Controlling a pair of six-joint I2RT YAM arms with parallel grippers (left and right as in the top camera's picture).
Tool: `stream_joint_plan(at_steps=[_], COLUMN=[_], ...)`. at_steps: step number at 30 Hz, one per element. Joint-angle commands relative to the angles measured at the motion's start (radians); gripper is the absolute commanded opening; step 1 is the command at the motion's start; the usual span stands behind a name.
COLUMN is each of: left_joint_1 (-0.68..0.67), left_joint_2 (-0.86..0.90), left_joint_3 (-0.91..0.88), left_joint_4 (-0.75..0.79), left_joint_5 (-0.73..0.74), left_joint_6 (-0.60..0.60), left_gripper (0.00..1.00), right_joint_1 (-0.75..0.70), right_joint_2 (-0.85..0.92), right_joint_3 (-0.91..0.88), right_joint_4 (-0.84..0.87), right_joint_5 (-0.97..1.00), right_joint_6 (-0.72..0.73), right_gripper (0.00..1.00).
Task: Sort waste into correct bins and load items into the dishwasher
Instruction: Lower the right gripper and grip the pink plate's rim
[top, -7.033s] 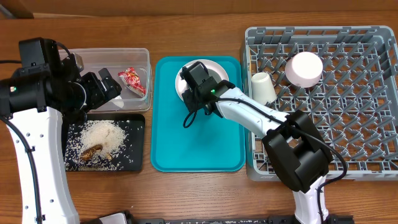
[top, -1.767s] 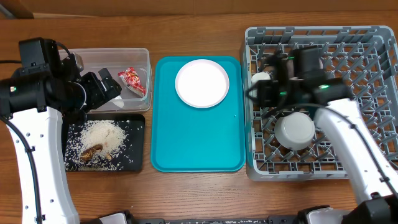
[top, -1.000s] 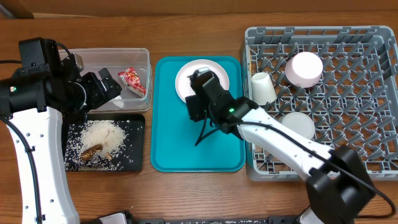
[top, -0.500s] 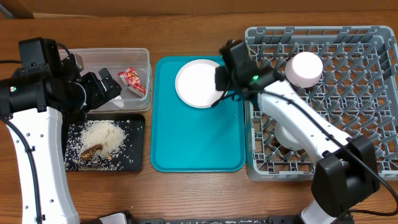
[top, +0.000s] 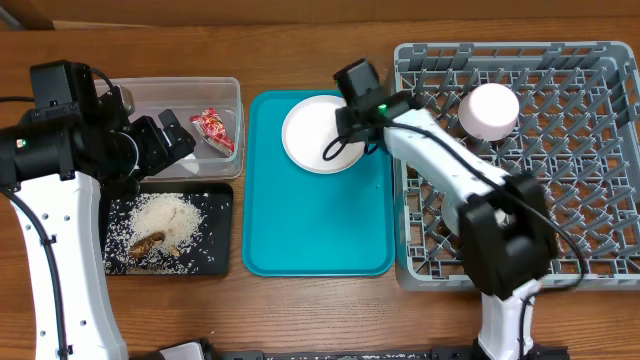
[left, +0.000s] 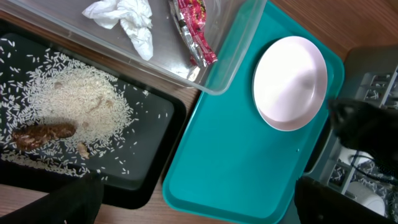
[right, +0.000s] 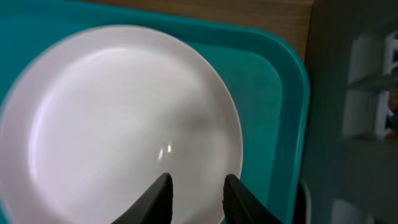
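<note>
A white plate (top: 312, 135) lies at the far end of the teal tray (top: 315, 225). My right gripper (top: 342, 138) hovers over the plate's right part; in the right wrist view its fingers (right: 198, 183) are slightly apart and empty above the plate (right: 124, 118). My left gripper (top: 175, 140) hangs above the clear bin (top: 175, 90); in the left wrist view its fingers (left: 202, 205) are spread wide and empty. The grey dish rack (top: 570, 180) holds an upturned pale bowl (top: 490, 110). The left wrist view also shows the plate (left: 290, 83).
The clear bin holds a red wrapper (top: 213, 130) and a crumpled white tissue (left: 124, 15). A black tray (top: 215, 250) with loose rice and brown food scraps sits in front of it. My right arm stretches across the rack's left side.
My right gripper has risen and shifted a little right, from over the plate's middle to over the plate's right part. The left arm has not moved.
</note>
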Motion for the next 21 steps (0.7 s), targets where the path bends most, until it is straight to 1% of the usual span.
stream_joint_plan(at_steps=[1,2,10,12,16,21], left_joint_1=[-0.003,-0.003,-0.003,-0.003,-0.003,-0.003], left_joint_2=[-0.006,-0.006,-0.006,-0.006,-0.006,-0.006], left_joint_3=[0.01,0.01,0.01,0.01,0.01,0.01], left_joint_4=[0.001,0.001,0.001,0.001,0.001,0.001], left_joint_5=[0.008,0.008,0.008,0.008,0.008,0.008], left_joint_6=[-0.003,-0.003,-0.003,-0.003,-0.003,-0.003], left_gripper=[1.0,1.0,1.0,1.0,1.0,1.0], right_joint_1=[0.016,0.016,0.016,0.016,0.016,0.018], right_joint_2=[0.064,0.077,0.145,0.168,0.192,0.193], right_joint_3=[0.008,0.008,0.007,0.007,0.007,0.007], right_joint_4=[0.042,0.053,0.073,0.082,0.095,0.091], right_joint_5=[0.089,0.088,0.089,0.089,0.108,0.125], right_joint_6=[-0.047,-0.047,-0.051,-0.089,-0.126,-0.124], right_gripper=[0.31,0.32,0.33,0.33,0.4,0.41])
